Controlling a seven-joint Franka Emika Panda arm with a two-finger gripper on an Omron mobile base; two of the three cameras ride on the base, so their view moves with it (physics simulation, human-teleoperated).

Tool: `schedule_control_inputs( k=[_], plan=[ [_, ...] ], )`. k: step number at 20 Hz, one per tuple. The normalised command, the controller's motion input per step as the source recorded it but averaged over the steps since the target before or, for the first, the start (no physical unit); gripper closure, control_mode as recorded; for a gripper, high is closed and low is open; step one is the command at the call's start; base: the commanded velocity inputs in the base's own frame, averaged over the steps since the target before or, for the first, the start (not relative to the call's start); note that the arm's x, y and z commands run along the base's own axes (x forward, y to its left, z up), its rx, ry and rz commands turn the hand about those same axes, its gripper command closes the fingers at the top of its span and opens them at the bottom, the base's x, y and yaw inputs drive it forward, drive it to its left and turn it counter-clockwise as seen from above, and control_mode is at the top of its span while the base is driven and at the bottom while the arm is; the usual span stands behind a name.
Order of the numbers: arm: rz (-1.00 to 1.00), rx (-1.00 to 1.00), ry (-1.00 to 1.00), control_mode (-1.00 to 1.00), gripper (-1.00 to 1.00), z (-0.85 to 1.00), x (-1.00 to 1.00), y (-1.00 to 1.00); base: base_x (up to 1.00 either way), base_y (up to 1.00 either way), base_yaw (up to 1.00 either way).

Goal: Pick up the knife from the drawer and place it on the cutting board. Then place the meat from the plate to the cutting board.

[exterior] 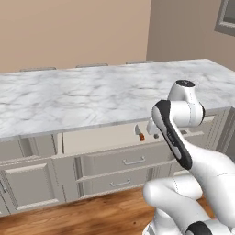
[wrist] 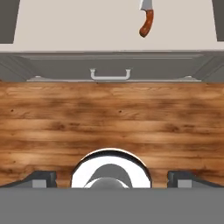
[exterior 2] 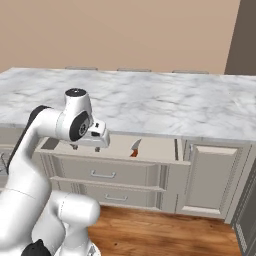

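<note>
Lying flat: knife (wrist: 147,22), curved reddish-brown handle | drawer (wrist: 87,26) smooth cream inside | claw (wrist: 112,178) spread wide, empty

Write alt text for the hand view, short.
Looking straight down, a knife with a reddish-brown handle lies in the open drawer at the top right, its blade cut off by the top edge. Below are a lower drawer front with a metal bar handle and wood floor; the open gripper holds nothing.
</note>
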Motion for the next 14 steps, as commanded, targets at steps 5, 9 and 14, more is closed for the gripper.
schedule_control_inputs(
  k=[5,9,14],
  plan=[
    [0.04,0.0,0.0,-1.0,-1.0,-0.39,0.6,-0.08,0.0,0.0,0.0],
    [0.05,0.0,0.0,-1.0,-1.0,-0.27,0.53,-0.1,0.0,0.0,0.0],
    [0.04,0.0,0.0,-1.0,-1.0,-0.25,0.44,-0.06,0.0,0.0,0.0]
  ],
)
